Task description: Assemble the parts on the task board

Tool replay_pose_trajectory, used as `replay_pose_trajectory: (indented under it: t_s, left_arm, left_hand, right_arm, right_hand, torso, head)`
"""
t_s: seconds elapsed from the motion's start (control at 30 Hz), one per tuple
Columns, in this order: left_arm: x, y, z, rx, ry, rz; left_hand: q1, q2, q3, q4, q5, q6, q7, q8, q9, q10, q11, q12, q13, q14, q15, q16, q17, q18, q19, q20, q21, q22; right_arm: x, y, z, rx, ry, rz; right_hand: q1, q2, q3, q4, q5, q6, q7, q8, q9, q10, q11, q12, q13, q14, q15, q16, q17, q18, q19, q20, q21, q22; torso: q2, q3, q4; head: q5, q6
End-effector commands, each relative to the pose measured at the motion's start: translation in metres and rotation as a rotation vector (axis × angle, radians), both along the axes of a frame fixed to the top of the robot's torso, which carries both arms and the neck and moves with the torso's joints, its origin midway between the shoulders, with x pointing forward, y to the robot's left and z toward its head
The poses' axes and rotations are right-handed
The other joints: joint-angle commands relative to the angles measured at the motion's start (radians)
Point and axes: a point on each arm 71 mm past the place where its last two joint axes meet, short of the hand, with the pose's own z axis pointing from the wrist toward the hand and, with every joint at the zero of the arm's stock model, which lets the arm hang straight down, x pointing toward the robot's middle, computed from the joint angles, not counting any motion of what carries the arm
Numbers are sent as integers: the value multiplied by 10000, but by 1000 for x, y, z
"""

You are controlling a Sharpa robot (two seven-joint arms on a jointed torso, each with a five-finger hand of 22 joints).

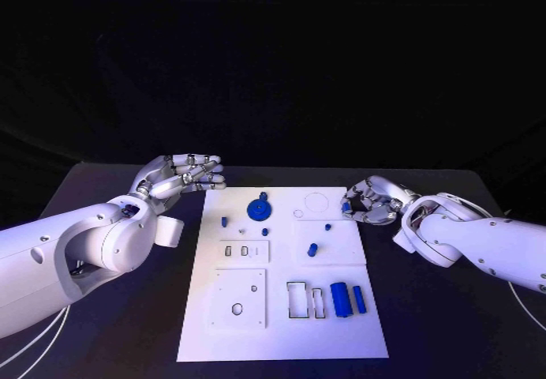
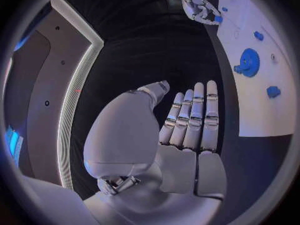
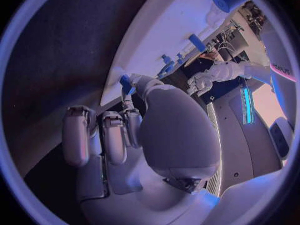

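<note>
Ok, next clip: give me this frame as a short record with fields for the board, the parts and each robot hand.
board: white task board in the middle of the black table
larger parts: blue gear at the far end; blue cylinder and blue bar side by side, near right
left robot hand: beside the board's far left corner, holding nothing
right robot hand: at the board's right edge, pinching a small blue part

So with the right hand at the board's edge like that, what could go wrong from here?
1. The right hand pinches a small blue part at its fingertips; such a light hold could slip, dropping the part off the board.
2. The gear and the small pegs near it look loose, so a sweeping hand might knock them.
3. The left hand hangs open beside the board's far corner and could bump it.
</note>
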Motion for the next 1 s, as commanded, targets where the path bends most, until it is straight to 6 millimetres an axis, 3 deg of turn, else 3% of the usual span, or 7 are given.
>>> replay_pose_trajectory:
  t_s: [0.03,0.3,0.47,0.7,1.0]
  left_arm:
    - [0,-2,1,-53,-78,-183]
    - [0,-1,1,-39,-71,-153]
    - [0,-1,1,-35,-71,-141]
    - [2,-1,0,-18,-49,-121]
    - [5,-4,-2,-20,-49,-128]
  left_hand:
    - [27,20,26,-23,-25,-52,431,-69,-10,21,38,-50,8,0,46,-48,13,40,0,41,-66,-9]
    - [27,20,26,-23,-25,-52,431,-69,-10,21,38,-50,8,0,46,-48,13,40,0,41,-66,-9]
    - [27,20,26,-23,-25,-52,431,-69,-10,21,38,-50,8,0,46,-48,13,40,0,41,-66,-9]
    - [-7,18,58,-67,-29,-47,432,-77,-10,44,40,-91,11,9,49,-99,65,41,-4,47,-68,-25]
    - [-15,17,58,-66,-30,-46,432,-78,-10,47,40,-94,12,10,49,-103,69,41,-4,48,-68,-27]
  right_arm:
    - [0,0,3,117,-413,-105]
    - [-11,14,9,348,-277,-274]
    - [-26,43,17,403,-108,-75]
    - [-47,88,27,456,-116,463]
    - [-58,146,28,255,-268,1538]
  right_hand:
    - [4,171,63,-21,-15,117,-104,265,257,-2,-85,41,1165,984,-83,-6,2282,-59,5,-95,43,1023]
    - [-119,98,177,-152,-22,-15,-92,361,312,-18,-82,6,1136,983,-88,-8,2278,-77,46,-114,97,1087]
    - [-165,120,308,-245,15,-111,-70,399,332,-61,-70,-61,1074,975,-84,-19,2245,-82,61,-116,111,1109]
    - [-228,125,380,-287,14,-135,-66,440,350,-64,-64,-75,1063,967,-77,-30,2209,-96,94,-113,158,1158]
    - [-278,104,399,-304,9,-145,-66,463,359,-59,-64,-75,1063,961,-78,-39,2181,-99,104,-112,170,1172]
  torso:
    - [-7,4,-5]
    - [-18,-11,-18]
    - [-36,-39,-19]
    - [-130,-63,-30]
    - [-252,-128,-95]
  head:
    - [22,0]
    - [86,46]
    - [146,41]
    - [341,-51]
    - [599,-175]
